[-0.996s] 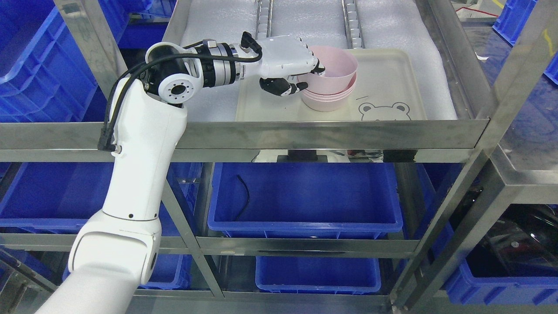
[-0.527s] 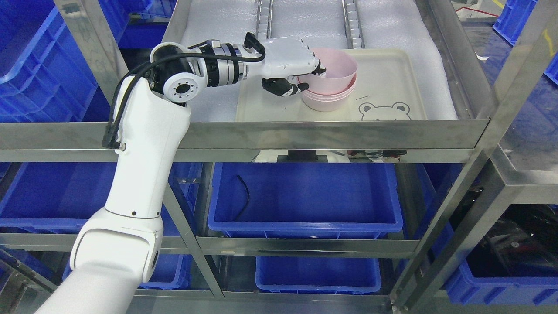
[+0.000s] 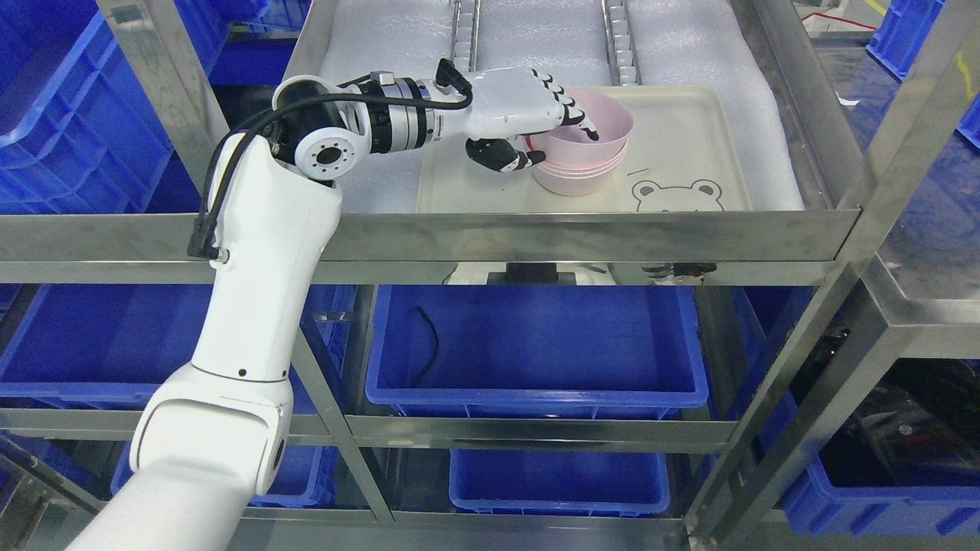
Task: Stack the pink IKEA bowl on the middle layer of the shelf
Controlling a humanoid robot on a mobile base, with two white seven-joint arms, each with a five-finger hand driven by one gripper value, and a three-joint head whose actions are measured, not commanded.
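A stack of pink bowls [image 3: 579, 177] stands on a cream tray [image 3: 681, 130] with a bear drawing, on the metal shelf's layer lined with white foam. The top pink bowl [image 3: 610, 125] sits tilted in the stack, not yet fully nested. My left hand [image 3: 564, 145] reaches in from the left at the bowl's left rim. Its fingers [image 3: 570, 115] are stretched out over the rim into the bowl, and the thumb [image 3: 521, 159] lies outside by the wall. The hand is open and no longer clamps the rim. The right arm is out of view.
The shelf's steel front rail [image 3: 536, 233] runs across just below the tray. Roller tracks [image 3: 465, 30] lie in the foam behind. A large blue bin [image 3: 536, 344] sits on the layer below, with more blue bins around. A steel post [image 3: 865, 222] stands at the right.
The fingers, curled on the top bowl's rim before, have straightened out. The top bowl has not yet settled into the stack. The arm has shifted slightly right.
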